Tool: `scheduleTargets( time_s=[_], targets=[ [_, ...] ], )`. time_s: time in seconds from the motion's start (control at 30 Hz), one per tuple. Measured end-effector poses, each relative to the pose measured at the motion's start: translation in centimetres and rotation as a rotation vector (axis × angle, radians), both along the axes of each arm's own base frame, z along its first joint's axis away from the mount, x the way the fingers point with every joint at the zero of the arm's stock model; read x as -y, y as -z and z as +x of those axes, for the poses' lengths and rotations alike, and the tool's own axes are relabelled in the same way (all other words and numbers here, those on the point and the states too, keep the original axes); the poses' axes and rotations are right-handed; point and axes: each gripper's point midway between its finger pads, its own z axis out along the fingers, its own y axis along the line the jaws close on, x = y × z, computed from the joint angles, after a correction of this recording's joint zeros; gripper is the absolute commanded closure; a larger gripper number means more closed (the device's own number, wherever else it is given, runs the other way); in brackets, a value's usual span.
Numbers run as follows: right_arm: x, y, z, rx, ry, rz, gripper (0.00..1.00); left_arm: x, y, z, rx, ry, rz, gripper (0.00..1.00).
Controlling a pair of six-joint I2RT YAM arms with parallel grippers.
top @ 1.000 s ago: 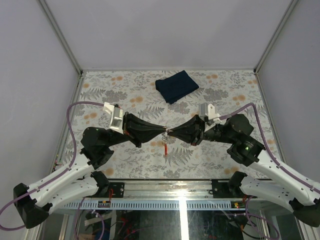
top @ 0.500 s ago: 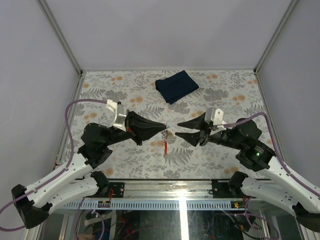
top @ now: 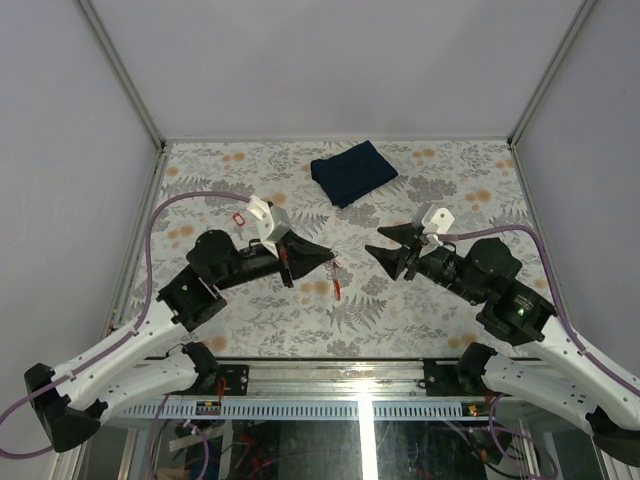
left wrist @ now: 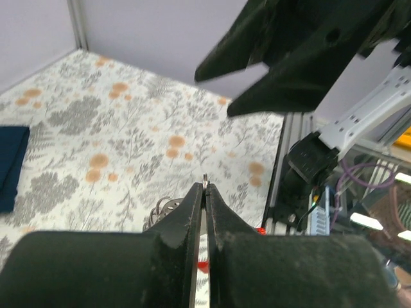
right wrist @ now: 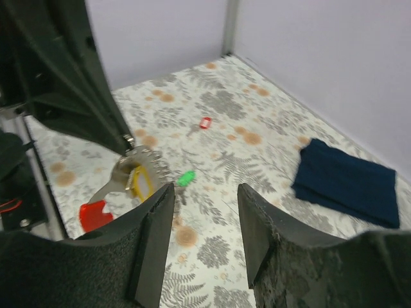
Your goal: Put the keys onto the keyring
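Note:
My left gripper [top: 331,258] [left wrist: 205,187] is shut on the silvery keyring [left wrist: 205,178] above the table's middle. From the keyring [right wrist: 131,168] hang its red tag [top: 338,289] [right wrist: 95,215] and the yellow-headed key [right wrist: 139,182], both off the table. The green-headed key [right wrist: 186,178] lies loose on the table beyond the ring; in the top view the left arm hides it. My right gripper [top: 379,244] [right wrist: 205,192] stands open and holds nothing, a short gap to the right of the keyring.
A folded dark blue cloth [top: 352,171] [right wrist: 344,179] lies at the back centre. A small red-headed item [top: 238,218] [right wrist: 205,122] lies on the table behind the left arm. Grey walls close in three sides of the floral table [top: 450,310].
The right gripper let go of the keyring, opened and drew back to the right. The left arm turned and shifted slightly away from me, still holding the ring with tag and yellow key.

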Motion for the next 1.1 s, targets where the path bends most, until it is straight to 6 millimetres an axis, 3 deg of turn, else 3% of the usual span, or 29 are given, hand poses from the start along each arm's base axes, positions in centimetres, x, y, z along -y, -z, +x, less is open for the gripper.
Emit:
scheduleTargets(
  time_s=[0.3, 0.63, 0.9, 1.1],
  targets=[
    [3.1, 0.4, 2.5, -0.015, 0.225, -0.011, 0.48, -1.0, 6.1, 1.5, -0.036, -0.075, 0.234, 1.0],
    [4.1, 0.7, 3.0, -0.03, 0.283, -0.017, 0.48, -1.9, 14.4, 2.9, -0.137, -0.121, 0.486, 1.0],
    [4.1, 0.9, 2.9, -0.042, 0.283, -0.018, 0.48, -2.0, 17.3, 3.5, -0.186, -0.136, 0.557, 1.0],
    [4.4, 0.5, 2.6, -0.045, 0.283, 0.004, 0.48, -0.5, 17.7, 4.9, -0.191, -0.134, 0.569, 1.0]
  ],
)
